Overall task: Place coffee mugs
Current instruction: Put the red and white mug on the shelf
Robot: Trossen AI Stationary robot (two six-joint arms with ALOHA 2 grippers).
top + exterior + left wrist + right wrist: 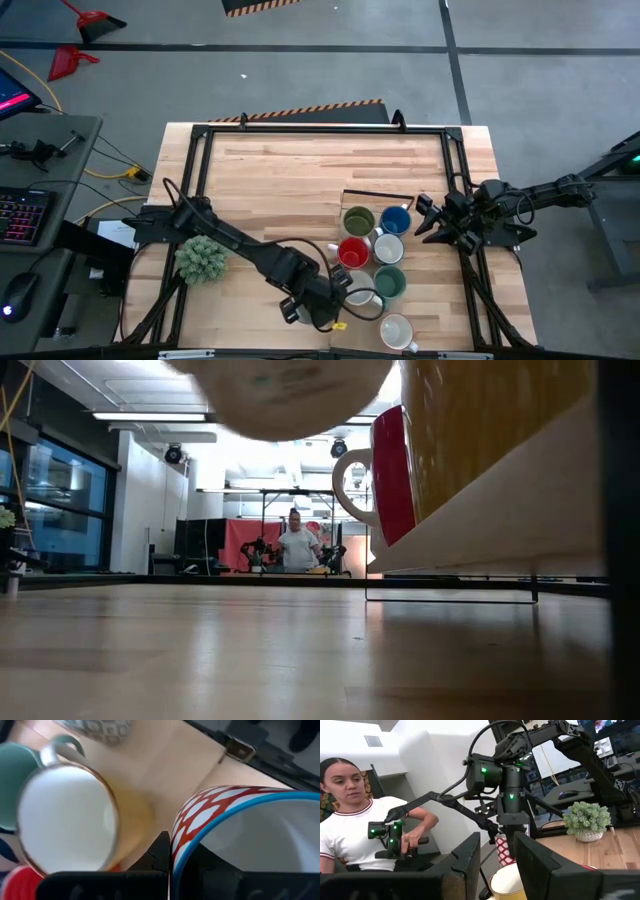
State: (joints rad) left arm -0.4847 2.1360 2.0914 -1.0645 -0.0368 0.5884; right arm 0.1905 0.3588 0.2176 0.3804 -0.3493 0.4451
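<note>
**Table top, seen from above; clock bearings taken from the table's centre, 12 o'clock at the far edge.**

- Table point(280, 170): pale wood boards inside a black frame. Bare wood runs from 9 o'clock round through 12 to 2 o'clock. A yellow-and-black striped strip point(310, 109) lies along the far edge.
- Coffee mugs, standing group at 4 o'clock, set close together in two rows:
  - olive green mug point(358, 220) and blue mug point(396, 220) farthest out;
  - red mug point(352, 252) beside a white mug point(388, 248);
  - teal mug point(390, 283) beside a cream mug point(362, 296);
  - a last white mug point(397, 331) nearest the front edge, at 5 o'clock.
- Left gripper point(322, 312): at 6 o'clock, close to the front edge and just beside the cream mug. Its fingers are pinched together on the rim wall of a patterned mug point(240, 820), which has red-and-white lattice outside and a blue lip. In the low view a pale mug underside point(280, 390) hangs off the wood.
- Right gripper point(424, 221): at 3 o'clock, over the frame's right rail, just beside the blue mug. Fingers stand apart with nothing between them.
- Plant point(202, 258): at 8 o'clock, near the left rail, under the left arm.
- Beyond the table: a seated person point(350, 820) holding control handles.
- Lettering: the mug faces carry pattern only, and any marks are too small to read.
</note>
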